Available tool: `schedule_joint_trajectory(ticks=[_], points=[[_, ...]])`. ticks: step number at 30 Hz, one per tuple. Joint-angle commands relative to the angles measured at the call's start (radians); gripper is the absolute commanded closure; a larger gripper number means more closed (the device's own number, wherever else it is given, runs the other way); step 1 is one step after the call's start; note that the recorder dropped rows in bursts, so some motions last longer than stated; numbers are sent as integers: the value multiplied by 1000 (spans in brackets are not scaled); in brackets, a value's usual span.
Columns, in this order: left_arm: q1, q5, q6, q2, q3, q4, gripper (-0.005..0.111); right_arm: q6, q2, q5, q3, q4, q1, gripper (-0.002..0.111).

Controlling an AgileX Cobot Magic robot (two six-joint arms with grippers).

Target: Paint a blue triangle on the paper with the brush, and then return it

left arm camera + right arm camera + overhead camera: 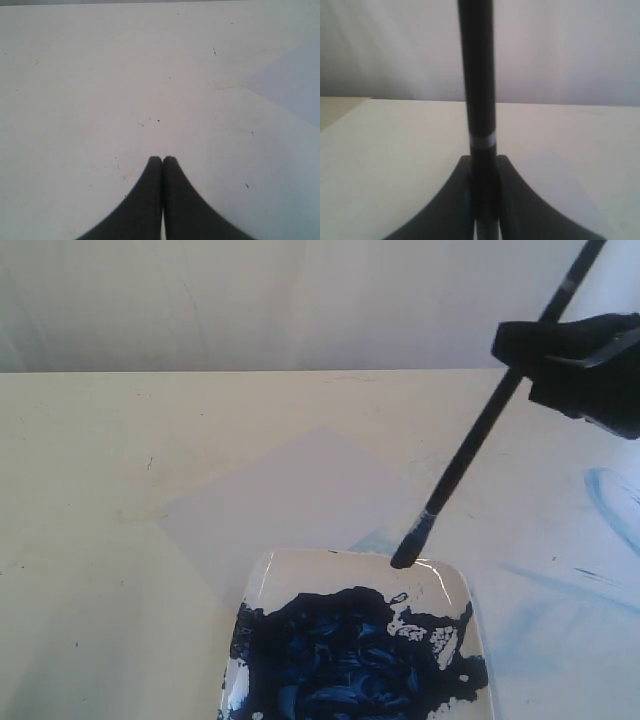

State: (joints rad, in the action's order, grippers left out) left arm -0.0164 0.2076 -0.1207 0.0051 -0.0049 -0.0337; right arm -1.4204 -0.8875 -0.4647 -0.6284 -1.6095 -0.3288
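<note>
My right gripper (535,362) at the upper right is shut on the brush (480,430), a long black handle slanting down to the left. Its blue-stained bristles (410,548) hang at the far rim of the white plate (285,575). In the right wrist view the brush handle (479,90) with its pale ring runs out between the closed fingers of the right gripper (484,159). The paper (300,490), a pale diamond-set sheet, lies behind the plate; one corner of the paper (295,85) shows in the left wrist view. No blue triangle is visible on it. My left gripper (162,159) is shut and empty above bare table.
The plate holds a thick dark-blue paint mass (350,660). Faint pale-blue smears (610,505) mark the cream table (90,540) to the right of the plate. A pale wall (250,300) rises behind the table's far edge.
</note>
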Motion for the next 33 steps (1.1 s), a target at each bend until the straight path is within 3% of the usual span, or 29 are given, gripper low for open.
schedule_joint_trajectory(ticks=[1, 9, 18, 24, 33], points=[[-8, -5, -8, -5, 5, 2, 107, -279, -98, -212, -20, -135, -2, 108], [-8, -5, -8, -5, 5, 2, 107, -353, -270, -306, -20, -135, -2, 108], [-8, -5, -8, -5, 5, 2, 107, -355, -279, -278, -3, -82, -2, 108], [-8, -5, -8, -5, 5, 2, 107, -524, -279, -254, 75, -135, -2, 108], [-8, -5, -8, -5, 5, 2, 107, -525, -279, -197, 113, -135, -2, 108]])
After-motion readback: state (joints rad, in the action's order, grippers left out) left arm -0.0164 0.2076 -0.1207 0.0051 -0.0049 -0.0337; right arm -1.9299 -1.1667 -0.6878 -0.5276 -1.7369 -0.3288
